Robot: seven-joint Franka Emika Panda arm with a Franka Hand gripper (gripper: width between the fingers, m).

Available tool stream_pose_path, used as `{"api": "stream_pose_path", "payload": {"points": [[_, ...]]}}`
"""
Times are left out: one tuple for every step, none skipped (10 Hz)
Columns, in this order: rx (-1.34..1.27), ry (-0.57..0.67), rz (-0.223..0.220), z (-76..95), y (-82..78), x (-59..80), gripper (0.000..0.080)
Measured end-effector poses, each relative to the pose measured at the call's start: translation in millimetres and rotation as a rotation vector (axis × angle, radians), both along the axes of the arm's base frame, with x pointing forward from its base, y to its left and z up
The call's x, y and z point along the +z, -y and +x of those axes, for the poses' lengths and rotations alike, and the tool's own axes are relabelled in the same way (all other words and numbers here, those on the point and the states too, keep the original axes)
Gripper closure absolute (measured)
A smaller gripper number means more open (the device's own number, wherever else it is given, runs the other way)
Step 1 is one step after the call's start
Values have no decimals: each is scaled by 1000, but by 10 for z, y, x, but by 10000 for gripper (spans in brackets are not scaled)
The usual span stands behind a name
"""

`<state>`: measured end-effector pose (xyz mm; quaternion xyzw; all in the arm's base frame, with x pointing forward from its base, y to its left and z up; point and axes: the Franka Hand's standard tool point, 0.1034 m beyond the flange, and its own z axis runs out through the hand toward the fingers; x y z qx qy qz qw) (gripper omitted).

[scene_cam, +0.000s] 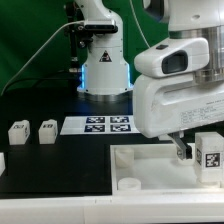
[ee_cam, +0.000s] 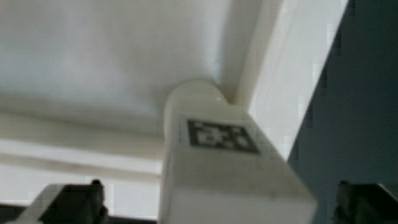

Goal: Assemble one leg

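A white leg [scene_cam: 210,155] with a black-and-white tag stands upright at a corner of the large white tray-like piece [scene_cam: 145,165], on the exterior view's right. In the wrist view the leg [ee_cam: 222,150] lies between my two dark fingertips, with a gap on each side. My gripper [scene_cam: 195,150] [ee_cam: 217,202] is open around the leg and does not touch it. Two more legs [scene_cam: 18,133] [scene_cam: 47,131] stand on the black table at the exterior view's left.
The marker board [scene_cam: 100,125] lies behind the tray-like piece. A further white part [scene_cam: 2,160] shows at the left edge. The arm's base [scene_cam: 105,70] stands at the back, in front of a green backdrop.
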<state>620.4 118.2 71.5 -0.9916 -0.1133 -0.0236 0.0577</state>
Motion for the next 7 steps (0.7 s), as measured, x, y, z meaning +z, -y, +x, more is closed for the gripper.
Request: {"api": "stream_pose_path", "payload": {"points": [[-1, -12, 0, -22, 12, -19, 151], [-2, -15, 0, -30, 15, -26, 151], [-2, -14, 0, -28, 15, -25, 209], [-2, -14, 0, -27, 16, -25, 209], [-2, -14, 0, -28, 16, -25, 346], [-2, -14, -2, -25, 24, -25, 499], [-2, -14, -2, -25, 26, -25, 499]]}}
